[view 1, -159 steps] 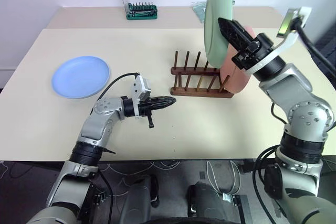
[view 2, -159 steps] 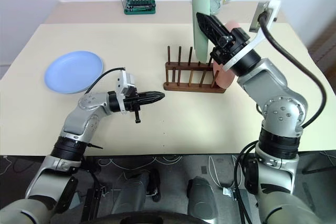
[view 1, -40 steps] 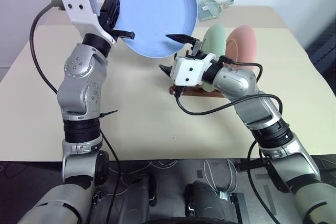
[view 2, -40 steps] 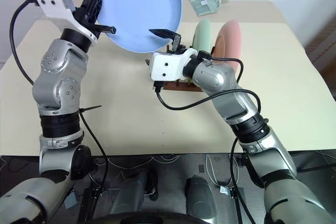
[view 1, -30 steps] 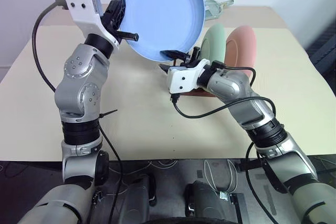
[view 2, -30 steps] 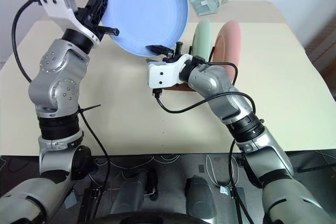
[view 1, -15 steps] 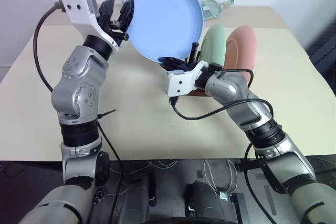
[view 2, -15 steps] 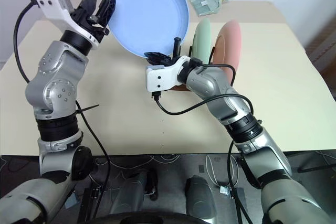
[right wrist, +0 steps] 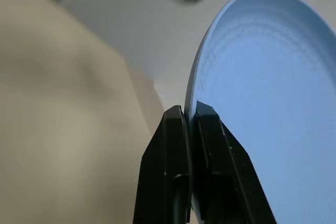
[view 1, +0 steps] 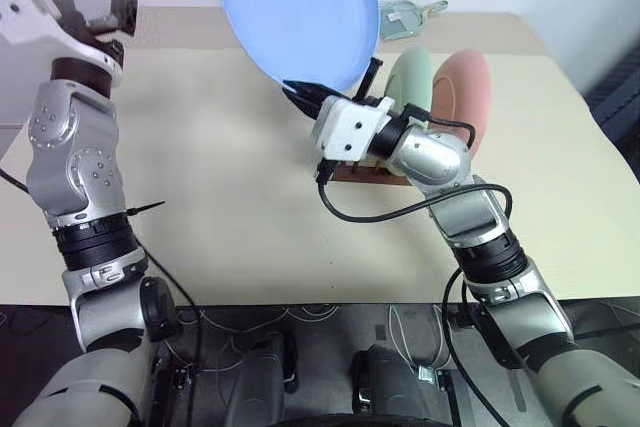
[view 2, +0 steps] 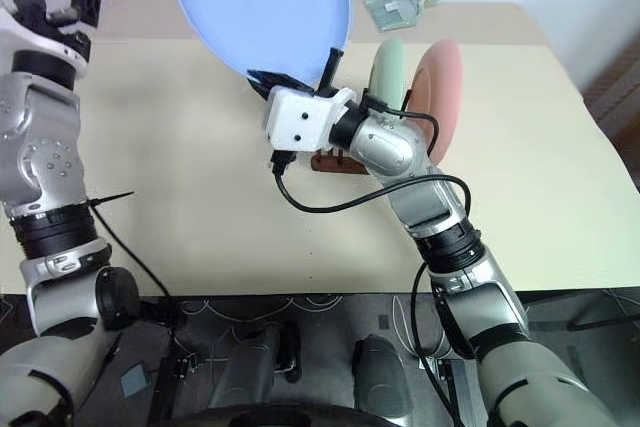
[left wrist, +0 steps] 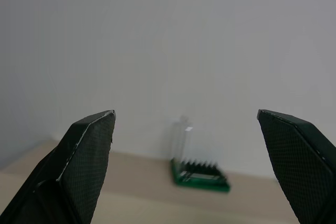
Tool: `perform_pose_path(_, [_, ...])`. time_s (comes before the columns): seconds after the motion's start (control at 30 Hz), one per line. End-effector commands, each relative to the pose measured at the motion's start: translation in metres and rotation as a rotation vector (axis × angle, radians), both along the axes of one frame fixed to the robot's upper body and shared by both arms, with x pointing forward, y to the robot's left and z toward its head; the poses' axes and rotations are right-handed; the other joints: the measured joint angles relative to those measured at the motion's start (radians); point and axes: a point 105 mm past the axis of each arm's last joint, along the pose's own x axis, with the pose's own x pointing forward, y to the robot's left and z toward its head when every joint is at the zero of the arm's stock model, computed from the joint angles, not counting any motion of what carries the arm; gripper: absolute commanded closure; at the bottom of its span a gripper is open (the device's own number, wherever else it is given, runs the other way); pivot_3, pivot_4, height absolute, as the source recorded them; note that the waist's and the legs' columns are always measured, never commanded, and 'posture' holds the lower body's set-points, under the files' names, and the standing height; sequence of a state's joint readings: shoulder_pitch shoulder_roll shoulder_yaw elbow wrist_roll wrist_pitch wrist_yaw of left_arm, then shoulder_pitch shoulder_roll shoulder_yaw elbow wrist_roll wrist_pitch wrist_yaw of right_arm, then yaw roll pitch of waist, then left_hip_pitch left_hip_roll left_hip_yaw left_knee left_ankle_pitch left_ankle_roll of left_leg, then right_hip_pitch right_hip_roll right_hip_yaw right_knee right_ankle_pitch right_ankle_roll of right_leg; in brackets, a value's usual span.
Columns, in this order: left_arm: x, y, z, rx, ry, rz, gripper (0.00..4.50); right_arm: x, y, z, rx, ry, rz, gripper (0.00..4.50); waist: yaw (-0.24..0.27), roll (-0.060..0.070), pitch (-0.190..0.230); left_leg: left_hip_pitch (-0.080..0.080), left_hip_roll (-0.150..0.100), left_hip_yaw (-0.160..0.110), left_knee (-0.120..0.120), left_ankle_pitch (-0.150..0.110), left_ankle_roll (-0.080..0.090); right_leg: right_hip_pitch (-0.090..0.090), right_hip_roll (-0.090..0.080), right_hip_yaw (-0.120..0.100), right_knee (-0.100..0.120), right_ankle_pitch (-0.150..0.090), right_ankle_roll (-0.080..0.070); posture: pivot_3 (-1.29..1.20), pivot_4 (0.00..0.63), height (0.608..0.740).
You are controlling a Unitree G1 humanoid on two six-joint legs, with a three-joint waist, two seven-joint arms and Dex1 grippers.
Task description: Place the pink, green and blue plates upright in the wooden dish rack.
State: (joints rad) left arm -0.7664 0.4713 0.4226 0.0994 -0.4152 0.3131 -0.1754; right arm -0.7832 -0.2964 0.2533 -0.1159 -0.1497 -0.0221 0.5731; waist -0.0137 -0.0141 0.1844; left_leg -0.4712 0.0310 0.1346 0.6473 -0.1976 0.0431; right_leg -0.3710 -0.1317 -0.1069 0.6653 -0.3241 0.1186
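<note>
The blue plate (view 1: 300,12) is held up in the air above the table, left of the rack, with my right gripper (view 1: 300,90) shut on its lower rim. In the right wrist view the two fingers (right wrist: 173,129) pinch the blue plate's (right wrist: 257,77) edge. The green plate (view 1: 410,77) and the pink plate (view 1: 468,92) stand upright side by side in the wooden dish rack (view 2: 328,160), which my right arm mostly hides. My left gripper (view 1: 95,2) is raised at the far left, open and holding nothing, well clear of the blue plate.
A beige table (view 1: 220,167) stretches wide in front of the rack. A clear green dustpan (view 1: 410,15) lies at the table's back edge. A green-based bit case (left wrist: 199,177) stands by the wall, ahead of the left gripper.
My left gripper has opened, let go of the blue plate's rim and swung away to the left. My right gripper now holds the plate alone and has lifted and tilted it a little.
</note>
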Motion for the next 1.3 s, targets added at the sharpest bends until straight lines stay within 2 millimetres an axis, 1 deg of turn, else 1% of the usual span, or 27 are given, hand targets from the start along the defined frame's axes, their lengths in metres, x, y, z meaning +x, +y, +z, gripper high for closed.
perform_pose_path(0.03, [-0.003, -0.034, -0.032, 0.301, 0.088, -0.162, 0.06, -0.021, -0.008, 0.034, 0.268, 0.161, 0.167, 4.50, -0.002, 0.000, 0.000, 0.000, 0.000, 0.000, -0.001, 0.000, 0.000, 0.000, 0.000, 0.000, 0.000, 0.000, 0.000, 0.00, 0.150, 0.736])
perform_pose_path(0.13, [-0.018, -0.068, -0.080, 0.402, 0.201, -0.417, 0.06, -0.023, -0.016, 0.031, 0.405, 0.365, 0.256, 4.50, -0.002, 0.001, 0.000, 0.001, 0.000, 0.000, -0.002, 0.000, 0.000, 0.000, 0.000, 0.000, 0.000, 0.000, 0.000, 0.00, 0.150, 0.736])
perform_pose_path(0.23, [-0.033, -0.086, -0.103, 0.450, 0.258, -0.559, 0.06, -0.027, -0.021, 0.026, 0.460, 0.488, 0.309, 4.50, -0.003, 0.000, 0.000, -0.001, 0.000, 0.000, -0.001, 0.000, 0.000, -0.002, 0.000, 0.000, 0.000, 0.000, -0.001, 0.00, 0.150, 0.736])
perform_pose_path(0.3, [-0.046, -0.100, -0.118, 0.492, 0.298, -0.668, 0.06, -0.022, -0.030, 0.024, 0.568, 0.590, 0.321, 4.50, -0.004, 0.001, 0.000, -0.001, 0.001, 0.000, -0.002, 0.000, 0.000, -0.003, 0.000, 0.000, 0.001, 0.001, -0.002, 0.00, 0.150, 0.736])
perform_pose_path(0.37, [-0.054, -0.108, -0.127, 0.533, 0.319, -0.727, 0.06, -0.016, -0.036, 0.021, 0.636, 0.655, 0.302, 4.50, -0.006, 0.001, 0.000, -0.001, 0.001, 0.000, -0.002, 0.000, -0.001, -0.003, 0.000, 0.000, 0.001, 0.001, -0.002, 0.00, 0.150, 0.736])
perform_pose_path(0.53, [-0.061, -0.116, -0.134, 0.537, 0.338, -0.788, 0.06, -0.012, -0.045, 0.016, 0.744, 0.752, 0.299, 4.50, -0.006, 0.002, 0.000, 0.000, 0.001, 0.000, -0.003, 0.000, -0.001, -0.003, 0.000, 0.000, 0.001, 0.001, -0.002, 0.00, 0.150, 0.736])
perform_pose_path(0.7, [-0.058, -0.118, -0.138, 0.545, 0.354, -0.794, 0.06, -0.006, -0.047, 0.010, 0.797, 0.802, 0.281, 4.50, -0.005, 0.002, 0.000, -0.001, 0.001, 0.001, -0.003, 0.000, -0.001, -0.003, 0.000, 0.000, 0.001, 0.001, -0.002, 0.00, 0.150, 0.736])
perform_pose_path(0.97, [-0.059, -0.122, -0.135, 0.536, 0.345, -0.810, 0.06, 0.003, -0.052, 0.001, 0.842, 0.844, 0.246, 4.50, -0.005, 0.002, 0.000, -0.001, 0.001, 0.001, -0.003, 0.000, -0.001, -0.004, 0.000, 0.000, 0.001, 0.001, -0.002, 0.00, 0.150, 0.736])
perform_pose_path(1.13, [-0.061, -0.124, -0.136, 0.527, 0.346, -0.822, 0.06, 0.009, -0.056, -0.006, 0.885, 0.906, 0.236, 4.50, -0.005, 0.002, 0.000, -0.001, 0.001, 0.001, -0.003, 0.000, 0.000, -0.003, 0.000, 0.000, 0.001, 0.001, -0.002, 0.00, 0.150, 0.736])
perform_pose_path(1.3, [-0.065, -0.130, -0.130, 0.525, 0.338, -0.848, 0.06, 0.015, -0.060, -0.011, 0.923, 0.955, 0.226, 4.50, -0.005, 0.002, 0.000, 0.000, 0.001, 0.000, -0.003, 0.000, 0.000, -0.003, 0.000, 0.000, 0.001, 0.001, -0.002, 0.00, 0.150, 0.736])
